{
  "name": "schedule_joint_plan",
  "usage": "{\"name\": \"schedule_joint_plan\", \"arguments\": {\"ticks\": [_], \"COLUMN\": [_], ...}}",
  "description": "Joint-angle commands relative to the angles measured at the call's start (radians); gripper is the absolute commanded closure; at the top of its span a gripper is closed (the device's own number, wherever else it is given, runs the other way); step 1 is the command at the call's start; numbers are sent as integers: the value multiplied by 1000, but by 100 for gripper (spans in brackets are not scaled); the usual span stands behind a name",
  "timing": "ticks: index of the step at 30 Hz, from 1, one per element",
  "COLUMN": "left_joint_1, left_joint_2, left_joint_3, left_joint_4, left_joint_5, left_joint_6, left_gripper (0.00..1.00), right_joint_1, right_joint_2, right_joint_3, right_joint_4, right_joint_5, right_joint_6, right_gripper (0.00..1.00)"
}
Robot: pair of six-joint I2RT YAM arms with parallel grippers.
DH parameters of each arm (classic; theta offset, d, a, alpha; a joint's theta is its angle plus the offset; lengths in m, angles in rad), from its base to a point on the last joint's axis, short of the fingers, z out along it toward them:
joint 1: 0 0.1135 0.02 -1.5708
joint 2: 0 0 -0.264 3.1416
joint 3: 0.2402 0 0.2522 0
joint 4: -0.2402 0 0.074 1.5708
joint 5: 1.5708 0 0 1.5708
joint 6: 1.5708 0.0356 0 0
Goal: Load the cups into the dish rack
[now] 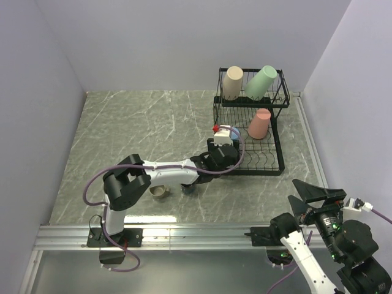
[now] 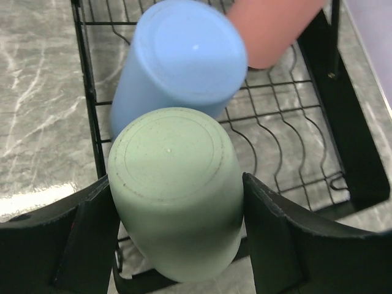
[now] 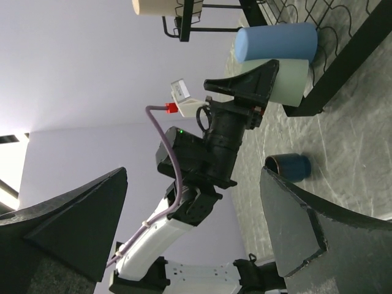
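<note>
Tumblers [image 1: 232,82]: four in dish rack [image 1: 257,173], one in left tool [image 2: 184,239]; mugs [image 1: 159,192]: two.

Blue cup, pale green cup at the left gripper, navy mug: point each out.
blue cup [image 2: 184,55], left wrist view, on its flat base.
pale green cup [image 2: 168,156], left wrist view, on the base facing the camera.
navy mug [image 3: 294,166], right wrist view, on its side wall.

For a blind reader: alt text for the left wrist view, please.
The left gripper holds a pale green cup, base toward the camera, at the edge of the dish rack. A blue cup stands base-up in the rack behind it, a pink cup beyond.
</note>
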Motion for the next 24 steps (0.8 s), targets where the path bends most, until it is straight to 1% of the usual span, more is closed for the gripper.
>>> {"name": "schedule_joint_plan", "arguments": {"ticks": [1, 3, 10, 15, 18, 19, 21, 22, 24], "left_joint_1": [-13, -16, -18, -24, -32, -32, -38, -41, -49], "left_joint_2": [24, 44, 97, 124, 129, 132, 147, 150, 143], "left_joint_3": [50, 63, 96, 123, 152, 168, 217, 223, 209], "left_joint_4": [3, -17, -31, -62, -120, -198, -280, -330, -341], "left_joint_5": [-64, -90, -96, -128, -154, -165, -183, -206, -220], "left_joint_6": [11, 16, 2, -7, -26, -39, -79, -89, -96], "left_gripper": [100, 100, 100, 100, 100, 99, 96, 89, 81], "right_joint_1": [13, 16, 41, 65, 82, 88, 96, 102, 107], "right_joint_2": [14, 11, 14, 14, 13, 8, 3, -1, -7], "right_joint_3": [-5, -5, -7, -2, 1, 3, -3, -10, -16], "right_joint_4": [-17, -19, -31, -42, -52, -58, -61, -62, -66], "right_joint_5": [37, 40, 65, 90, 109, 119, 128, 131, 136], "right_joint_6": [14, 12, 9, 17, 28, 32, 41, 43, 52], "right_gripper": [5, 5, 5, 5, 5, 5, 5, 6, 5]}}
